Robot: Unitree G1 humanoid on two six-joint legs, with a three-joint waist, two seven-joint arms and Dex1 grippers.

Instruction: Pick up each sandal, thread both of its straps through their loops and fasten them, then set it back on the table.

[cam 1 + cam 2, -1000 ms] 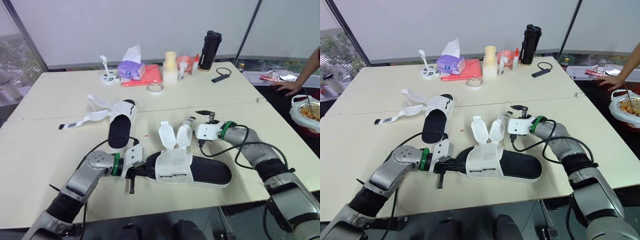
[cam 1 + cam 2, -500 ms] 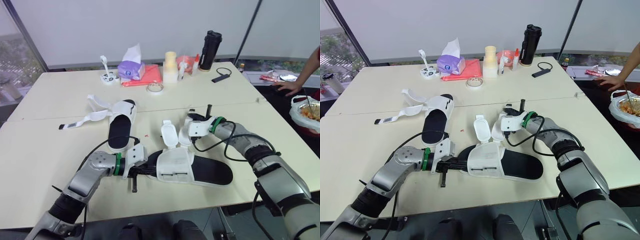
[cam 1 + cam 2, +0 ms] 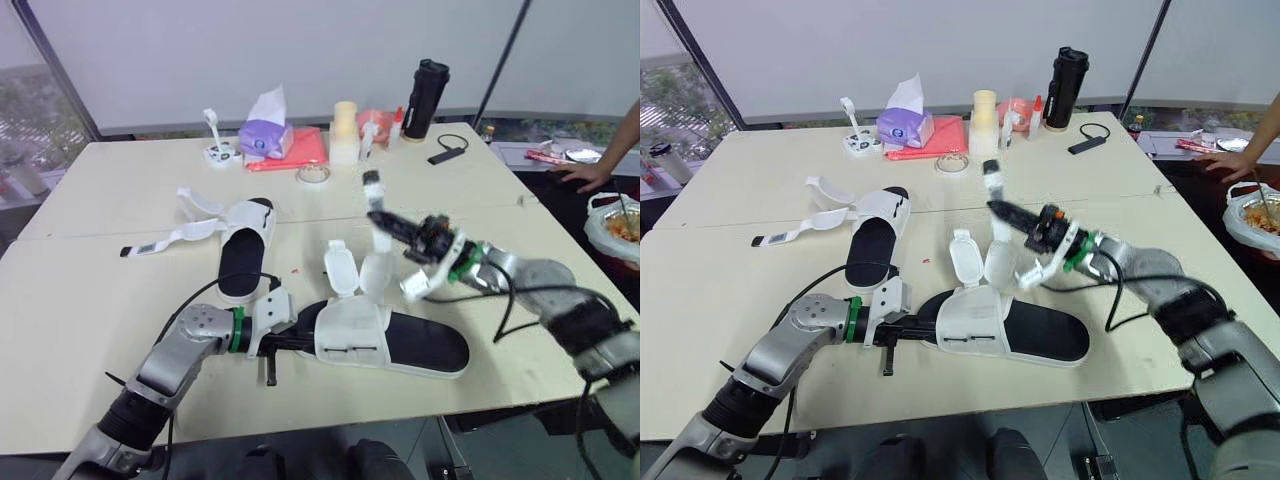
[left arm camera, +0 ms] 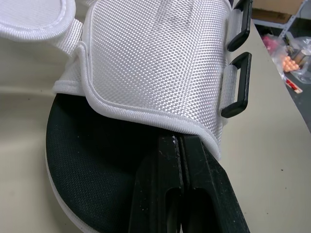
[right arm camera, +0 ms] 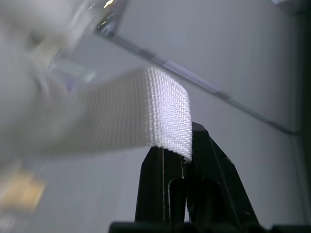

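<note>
Your widest surface is the cream table (image 3: 90, 300), smooth and matte, with a seam running across its middle. On the half nearest you lies the near sandal (image 3: 420, 345), flat on its sole: a long oval black footbed with a fine mesh texture, edged in white. A broad upper (image 4: 160, 63) of coarse white woven fabric with a stitched, rolled border arches over its front. The far sandal (image 3: 243, 255) lies past it on your left, same make, with its loose webbing straps (image 3: 165, 238) trailing flat over the tabletop.

Your left gripper (image 4: 180, 141) rests low on the table at the toe of the near sandal, its two black fingers pressed together on the upper's rolled edge, with the footbed just beneath them. Your right gripper (image 5: 186, 155) is raised above the table past the sandal's middle, fingers clamped tight partway along a strap (image 5: 146, 111), a flat ribbed white webbing that rises from the upper. Beside it a second flap (image 3: 340, 272), rounded and padded, stands upright and free.

Two black rectangular plastic loops (image 4: 239, 87) sit along the upper's opposite edge, both unthreaded.
</note>
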